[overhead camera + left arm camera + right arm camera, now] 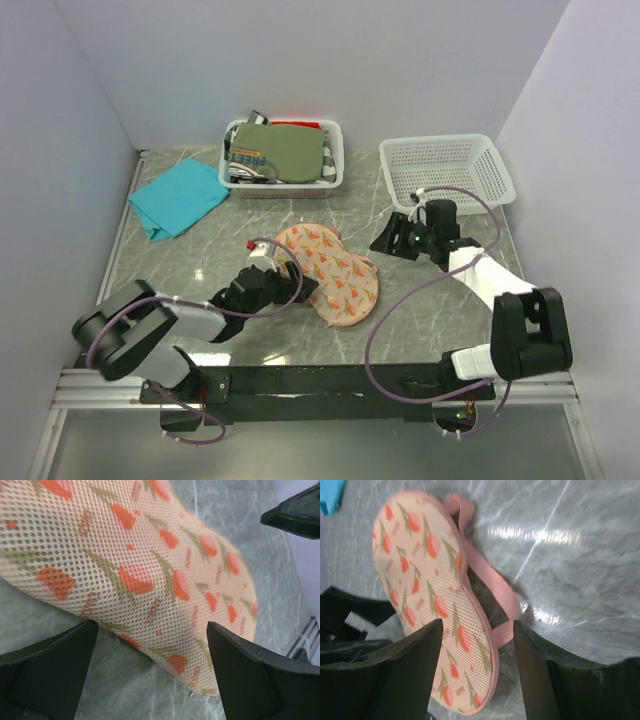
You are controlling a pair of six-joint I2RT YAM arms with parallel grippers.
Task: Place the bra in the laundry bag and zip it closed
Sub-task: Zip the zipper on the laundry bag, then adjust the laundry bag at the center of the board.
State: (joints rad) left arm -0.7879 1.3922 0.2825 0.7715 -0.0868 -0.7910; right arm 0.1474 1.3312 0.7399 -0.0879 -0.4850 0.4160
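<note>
The laundry bag [330, 272], a two-lobed pinkish-beige mesh case with orange-red print, lies flat and looks closed in the middle of the marble table. My left gripper [298, 284] is open at its near-left edge. In the left wrist view the bag's rim [165, 630] lies between the wide-apart fingers [250, 675], unclamped. My right gripper [385, 241] hovers open just right of the bag. In the right wrist view its gripper [477, 652] frames the bag's end [427, 580] and a pink strap loop [490, 575]. The bra is not in view.
A teal cloth [178, 198] lies at the back left. A white basket [338, 140] at the back centre holds an olive-green folded garment [285, 150] and other cloth. An empty white mesh basket [500, 180] stands at the back right, close behind the right arm.
</note>
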